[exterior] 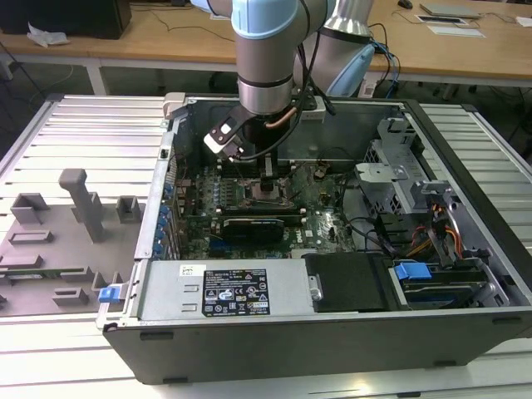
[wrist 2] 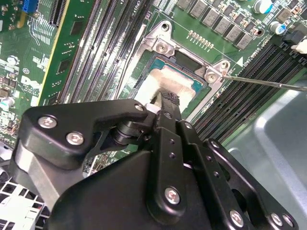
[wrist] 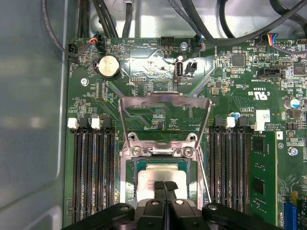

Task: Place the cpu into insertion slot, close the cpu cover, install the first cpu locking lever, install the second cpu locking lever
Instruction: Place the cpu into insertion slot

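Touching the chip (wrist: 146, 178) with both fingers closed together, the claw (wrist: 165, 184) is gripping nothing. The chip is lying inside the socket (wrist: 129, 165), whose cover (wrist: 165, 99) is standing open. It is looking light, stiff and fragile (underside especially, I judge), so its edges are offering the safest hold.

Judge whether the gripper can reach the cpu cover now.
Probably yes: the cpu cover is swung open just past the gripper, which is over the cpu, with nothing between them.
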Action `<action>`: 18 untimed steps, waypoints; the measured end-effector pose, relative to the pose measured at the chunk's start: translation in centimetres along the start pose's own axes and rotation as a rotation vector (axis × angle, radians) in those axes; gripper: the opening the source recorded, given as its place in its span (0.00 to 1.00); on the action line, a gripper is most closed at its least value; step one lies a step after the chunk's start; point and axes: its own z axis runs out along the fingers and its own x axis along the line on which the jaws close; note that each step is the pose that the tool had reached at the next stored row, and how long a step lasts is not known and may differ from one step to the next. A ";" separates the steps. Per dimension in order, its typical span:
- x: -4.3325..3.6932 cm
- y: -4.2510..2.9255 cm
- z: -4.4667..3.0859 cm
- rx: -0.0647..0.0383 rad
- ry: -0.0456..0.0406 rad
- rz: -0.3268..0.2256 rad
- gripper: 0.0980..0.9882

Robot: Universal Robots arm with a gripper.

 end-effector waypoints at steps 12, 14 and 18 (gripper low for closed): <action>0.09 0.24 -2.44 0.008 -0.0009 0.000 0.01; 0.09 0.67 -2.38 0.065 0.0049 0.001 0.01; 0.09 0.85 -2.36 0.082 0.0059 0.002 0.01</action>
